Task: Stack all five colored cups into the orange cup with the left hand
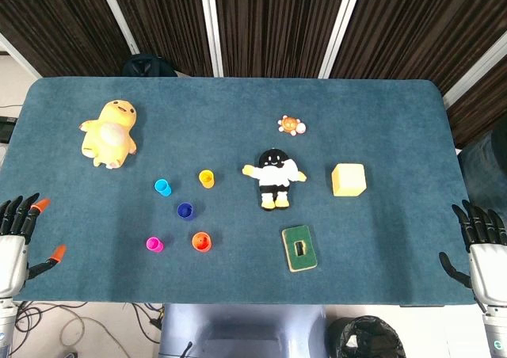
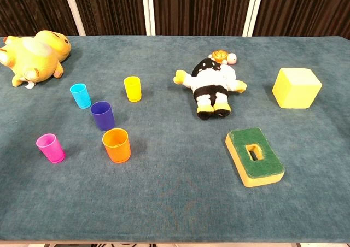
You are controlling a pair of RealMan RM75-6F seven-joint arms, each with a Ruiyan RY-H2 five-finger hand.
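While both arms are kept at the near corners, the left robot hand (image 1: 16, 235) and right robot hand (image 1: 482, 243) are shown empty, fingers spread. Upright and apart on the blue-carpeted tabletop (image 2: 175, 203) are seen the orange plastic cup (image 2: 116, 145), with pink (image 2: 50, 148), purple (image 2: 102, 115), cyan (image 2: 81, 95) and yellow (image 2: 132, 88) plastic cups nearby.

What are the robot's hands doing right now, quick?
Left hand: open, holding nothing, at the table's edge.
Right hand: open, holding nothing, at the opposite edge.
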